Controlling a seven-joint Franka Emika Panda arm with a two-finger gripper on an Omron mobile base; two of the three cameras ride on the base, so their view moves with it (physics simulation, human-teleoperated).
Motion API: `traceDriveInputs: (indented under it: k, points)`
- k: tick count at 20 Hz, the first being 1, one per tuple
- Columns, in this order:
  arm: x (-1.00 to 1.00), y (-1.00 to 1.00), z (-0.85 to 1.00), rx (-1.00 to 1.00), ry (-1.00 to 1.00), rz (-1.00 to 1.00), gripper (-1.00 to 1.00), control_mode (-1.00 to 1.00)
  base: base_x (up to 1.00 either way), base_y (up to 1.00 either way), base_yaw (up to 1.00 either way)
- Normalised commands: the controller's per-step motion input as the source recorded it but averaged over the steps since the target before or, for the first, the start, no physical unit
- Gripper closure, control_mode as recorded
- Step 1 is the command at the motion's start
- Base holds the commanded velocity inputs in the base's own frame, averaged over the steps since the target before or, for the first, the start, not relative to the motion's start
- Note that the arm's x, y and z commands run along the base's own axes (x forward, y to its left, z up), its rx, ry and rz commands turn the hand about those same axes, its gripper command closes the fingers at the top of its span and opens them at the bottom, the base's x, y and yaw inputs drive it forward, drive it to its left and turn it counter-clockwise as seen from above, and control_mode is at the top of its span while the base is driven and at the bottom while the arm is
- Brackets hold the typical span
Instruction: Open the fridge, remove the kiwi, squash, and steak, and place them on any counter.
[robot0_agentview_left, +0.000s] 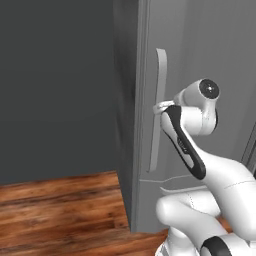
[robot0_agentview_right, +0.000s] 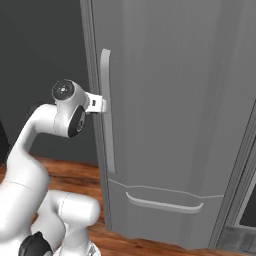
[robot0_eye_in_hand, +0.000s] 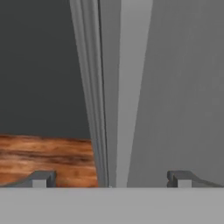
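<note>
The tall light-grey fridge (robot0_agentview_right: 175, 100) stands closed; its long pale bar handle (robot0_agentview_right: 106, 110) runs from 12 to 6 o'clock. The white two-finger gripper (robot0_eye_in_hand: 111, 179), spread wide, straddles that handle without clasping it.

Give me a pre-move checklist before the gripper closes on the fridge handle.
1. Fridge door shut, no gap showing: ok.
2. Gripper open, jaws wide apart: ok.
3. Handle between the fingertips in the hand view: ok.
4. Gripper height: at the upper-middle of the bar in both base views: ok.
5. Fingertips far enough past the bar to wrap it: cannot tell.
6. Floor beside the door free for the swing: ok as far as seen.
</note>
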Motion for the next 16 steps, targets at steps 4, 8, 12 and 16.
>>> traceDriveInputs:
  k: [4, 8, 12, 16]
  points:
    - [0.61, -0.11, 0.01, 0.01, 0.00, -0.08, -1.00, -1.00, 0.00, 0.00, 0.00]
    - [0.55, -0.04, 0.00, 0.01, -0.02, -0.05, -1.00, -1.00, 0.00, 0.00, 0.00]
    - [0.51, 0.00, 0.00, 0.04, -0.10, -0.01, -1.00, -1.00, 0.00, 0.00, 0.00]
    - [0.51, -0.01, 0.00, 0.03, -0.14, 0.00, -1.00, -1.00, 0.00, 0.00, 0.00]
